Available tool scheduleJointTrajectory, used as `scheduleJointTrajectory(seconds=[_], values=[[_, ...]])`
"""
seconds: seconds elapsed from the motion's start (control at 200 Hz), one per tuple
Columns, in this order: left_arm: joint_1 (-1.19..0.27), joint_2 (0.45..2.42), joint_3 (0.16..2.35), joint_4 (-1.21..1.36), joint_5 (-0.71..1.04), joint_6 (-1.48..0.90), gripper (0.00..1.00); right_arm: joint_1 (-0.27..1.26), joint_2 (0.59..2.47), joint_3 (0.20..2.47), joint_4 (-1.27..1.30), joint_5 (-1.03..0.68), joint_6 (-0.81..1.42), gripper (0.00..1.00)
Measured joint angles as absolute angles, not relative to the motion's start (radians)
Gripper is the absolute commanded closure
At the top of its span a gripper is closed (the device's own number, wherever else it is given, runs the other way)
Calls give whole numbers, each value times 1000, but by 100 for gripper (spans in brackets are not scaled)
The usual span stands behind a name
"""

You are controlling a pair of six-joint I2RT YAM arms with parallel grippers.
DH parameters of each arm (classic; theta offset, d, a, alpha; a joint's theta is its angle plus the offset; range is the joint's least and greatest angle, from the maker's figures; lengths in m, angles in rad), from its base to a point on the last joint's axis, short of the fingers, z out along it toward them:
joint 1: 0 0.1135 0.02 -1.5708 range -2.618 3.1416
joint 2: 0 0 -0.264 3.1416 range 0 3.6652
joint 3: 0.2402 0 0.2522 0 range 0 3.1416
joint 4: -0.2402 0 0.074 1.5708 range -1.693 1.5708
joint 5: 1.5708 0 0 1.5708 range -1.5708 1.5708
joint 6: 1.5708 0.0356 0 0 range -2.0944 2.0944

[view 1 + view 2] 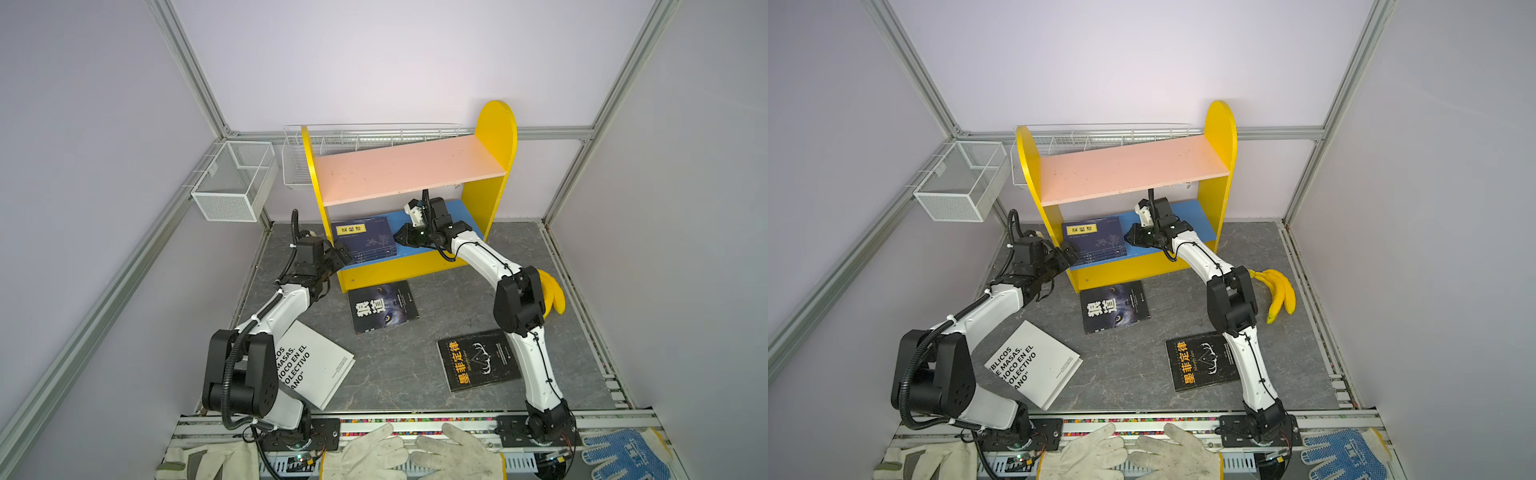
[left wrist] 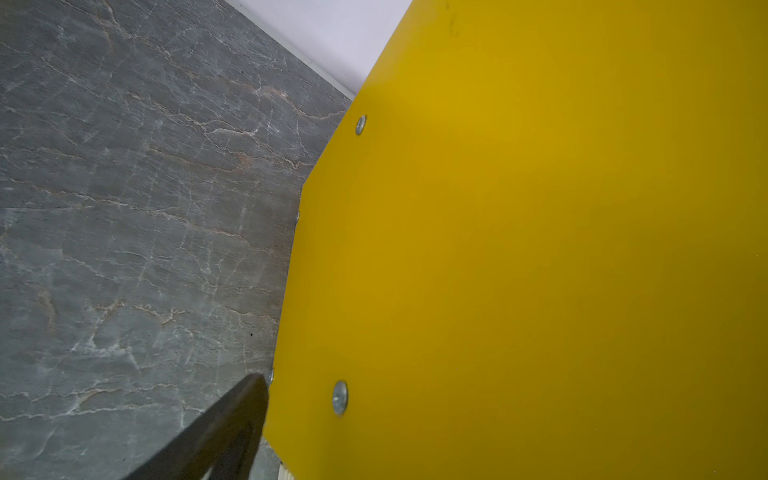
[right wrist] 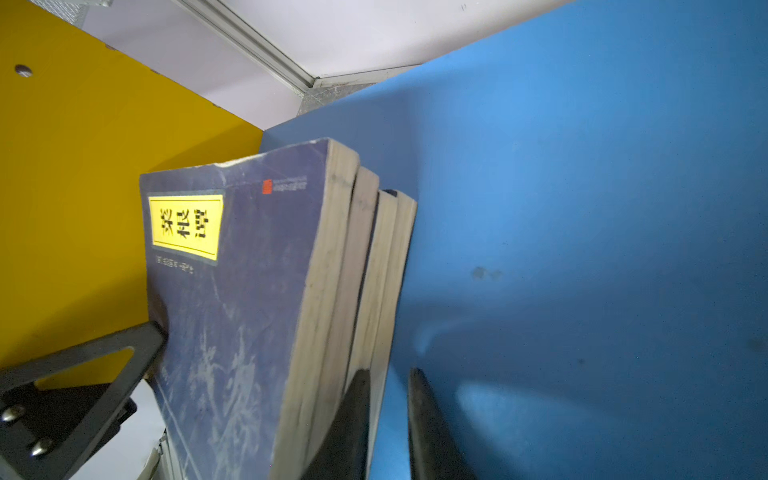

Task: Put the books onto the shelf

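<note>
The shelf point(image 1: 409, 166) has yellow sides, a pink upper board and a blue lower board point(image 3: 582, 208). A stack of navy books point(image 1: 365, 239) point(image 3: 249, 291) lies on the left of the lower board. My right gripper point(image 1: 398, 237) point(image 3: 388, 374) is at the stack's right edge, with its jaws a narrow gap apart and nothing between them. My left gripper point(image 1: 343, 251) stands open at the shelf's front left corner. One of its fingers point(image 2: 232, 415) is outside the yellow panel point(image 2: 540, 249). Two black books point(image 1: 382, 305) point(image 1: 478, 359) and a white book point(image 1: 320, 365) lie on the table.
Bananas point(image 1: 1281, 293) lie right of the right arm. A white mesh basket point(image 1: 235, 180) hangs on the left wall and a wire rack point(image 1: 374, 133) sits behind the shelf. Work gloves point(image 1: 415, 453) and a blue glove point(image 1: 623, 453) rest on the front rail.
</note>
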State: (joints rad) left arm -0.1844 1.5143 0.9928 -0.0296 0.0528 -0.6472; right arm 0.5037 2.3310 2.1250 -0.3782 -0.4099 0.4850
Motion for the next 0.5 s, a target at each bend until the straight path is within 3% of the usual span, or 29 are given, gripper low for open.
scheduleJointTrajectory(seconds=[0.21, 0.5], values=[[-186, 1496, 978, -29, 55, -646, 0, 510, 2297, 2068, -345, -382, 485, 75], [-136, 1314, 859, 15, 144, -632, 1, 513, 2183, 1943, -306, -321, 455, 60]])
